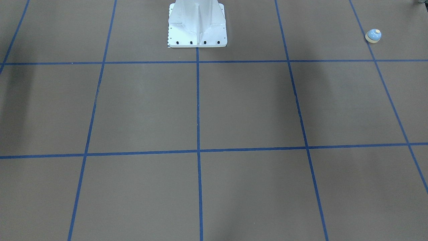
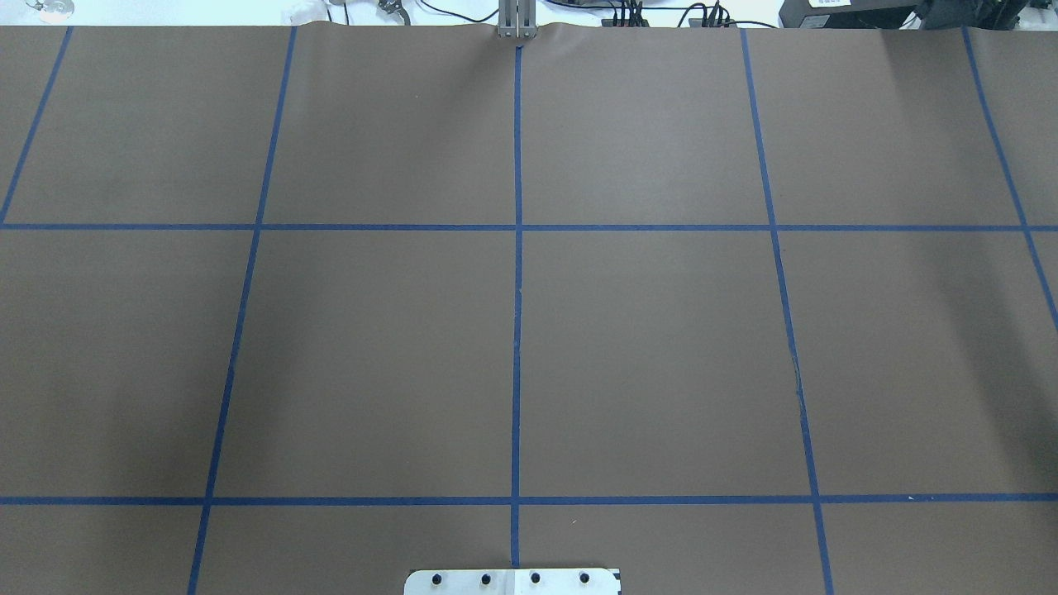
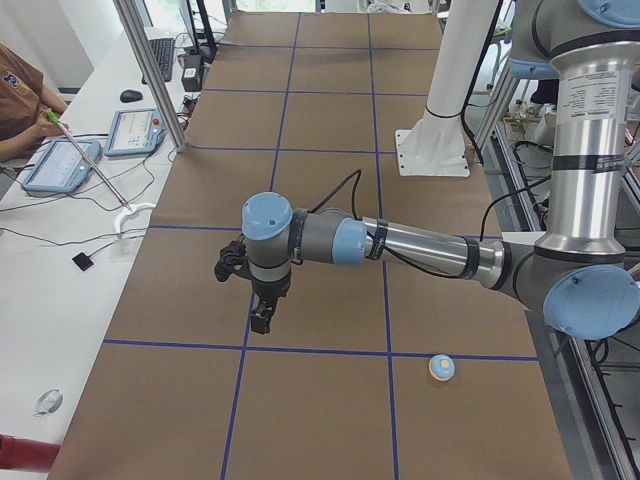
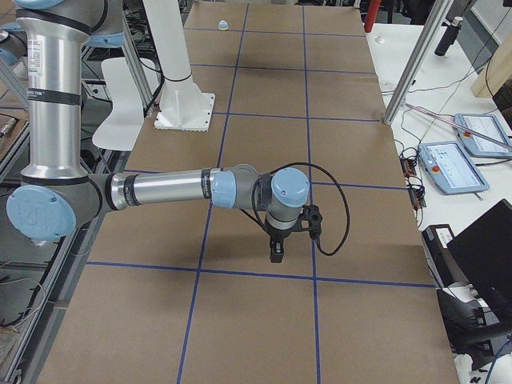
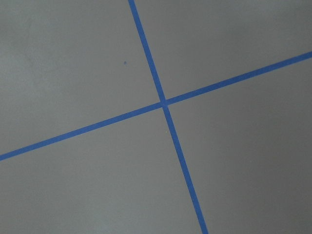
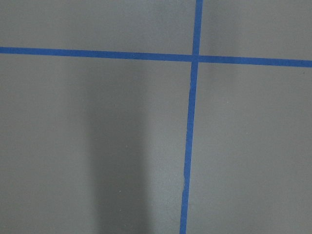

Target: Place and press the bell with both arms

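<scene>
The bell [image 1: 373, 35] is seen standing upright on the brown table [image 1: 247, 107], far out toward the robot's left end and close to the robot's own edge. It lies just beside a blue tape line [image 1: 384, 83] and is touched by nothing. The left gripper [image 3: 260, 318] is held above the table, well apart from the bell. The right gripper [image 4: 276, 252] is held over the table's other half, farther off. Whether either pair of fingers is spread or closed cannot be told (both are shown only in the side views, small and dark).

Several failures may be expected from here. Only table and tape are shown in both wrist views, so the bell is not yet sighted and an approach could be misaimed. A folded-back reach is likely required of the left arm [image 3: 430, 250], and the bell could be knocked or slid by a finger. The smooth dome could be squeezed out of a shallow grip. The bell could also be tipped if its button is pressed off centre.
</scene>
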{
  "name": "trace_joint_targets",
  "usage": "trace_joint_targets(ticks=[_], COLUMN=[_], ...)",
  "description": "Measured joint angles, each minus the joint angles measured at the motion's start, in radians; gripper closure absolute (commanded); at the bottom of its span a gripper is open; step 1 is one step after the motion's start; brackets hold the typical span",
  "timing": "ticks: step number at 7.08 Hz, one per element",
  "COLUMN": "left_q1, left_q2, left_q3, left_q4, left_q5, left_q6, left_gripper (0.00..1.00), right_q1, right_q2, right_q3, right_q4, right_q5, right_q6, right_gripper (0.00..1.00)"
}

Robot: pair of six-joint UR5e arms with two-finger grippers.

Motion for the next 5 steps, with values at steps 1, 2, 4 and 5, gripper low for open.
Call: trace_joint_targets(ticks=[1,2,4,5], left_q1=[0.004,0.006,0.033,0.064], left_q2=[0.015,0.052,0.181,0.249], left_q3=[-0.049,-0.132,-0.340,-0.428], left_q4=[0.022,0.060,0.102,0.107], left_q5=[0.026,0.044,0.114,0.152], left_q6=[-0.088,-0.195,-0.436,-0.556], left_gripper=[0.00,0.00,0.00,0.00], right_q1=[0.000,0.000,0.000,0.000], right_q2=[0.002,0.003,-0.001,-0.010], right_q3=[0.002,0.004,0.004,0.002], right_q4=[0.000,0.000,-0.001,-0.001], right_q5=[-0.003,-0.013,-0.032,-0.032], right_q6=[-0.001,-0.001,-0.001,-0.002], right_gripper=[0.00,0.00,0.00,0.00])
